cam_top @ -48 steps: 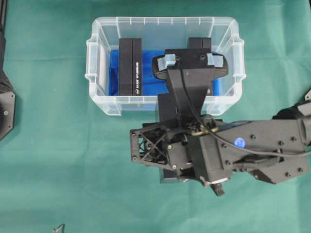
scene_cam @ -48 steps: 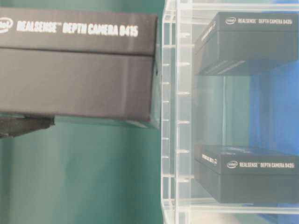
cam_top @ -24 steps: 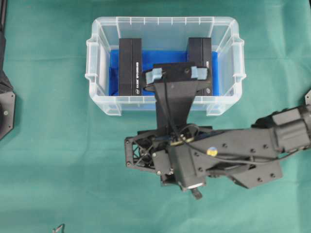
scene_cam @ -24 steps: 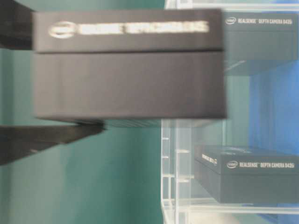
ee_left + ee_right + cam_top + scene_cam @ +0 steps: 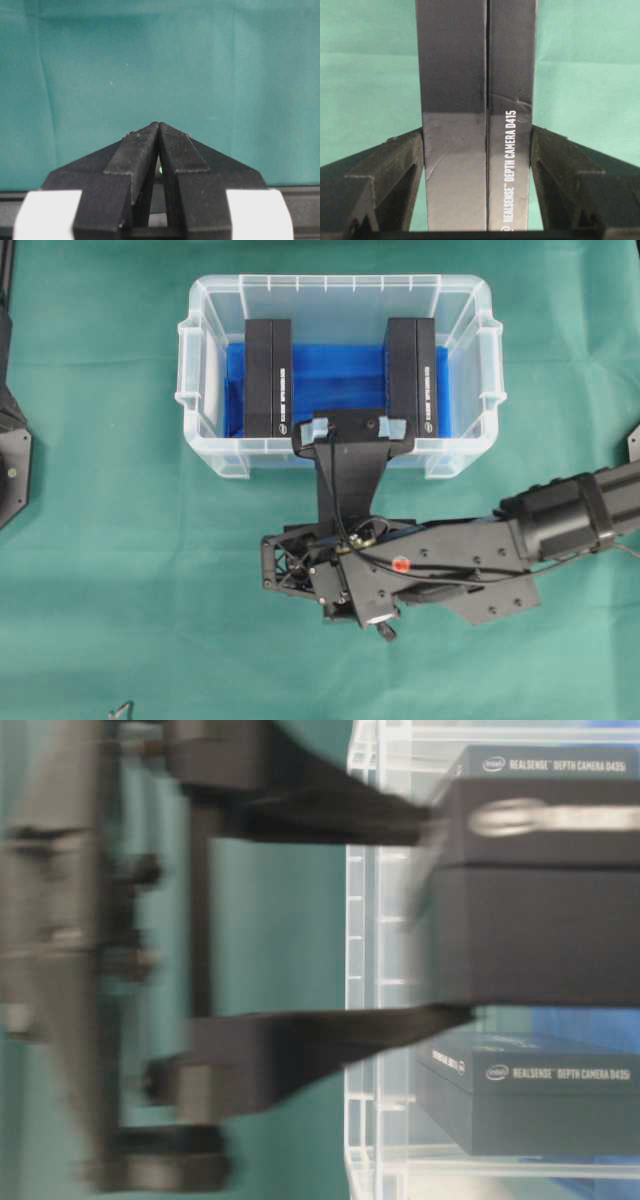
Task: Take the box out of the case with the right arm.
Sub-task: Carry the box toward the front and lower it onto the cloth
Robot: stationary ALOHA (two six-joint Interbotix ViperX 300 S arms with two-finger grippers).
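Observation:
A black box point(image 5: 477, 100) printed "RealSense Depth Camera D415" stands upright between the fingers of my right gripper point(image 5: 477, 130), which is shut on its two sides, with green cloth behind it. The table-level view shows the same grip blurred, the gripper point(image 5: 450, 915) holding the box point(image 5: 540, 910) in front of the clear case point(image 5: 365, 970). From overhead the right arm point(image 5: 450, 560) reaches in just in front of the case point(image 5: 205, 455) and hides the held box. My left gripper point(image 5: 159, 125) is shut on nothing above bare cloth.
Two more black boxes stand on edge on the case's blue lining, one left point(image 5: 268, 378) and one right point(image 5: 412, 375). The left arm's base point(image 5: 10, 460) sits at the left edge. Green cloth point(image 5: 120, 590) covers the table.
The right arm has moved down, taking the box with it and uncovering the right-hand box inside. Left gripper unchanged.

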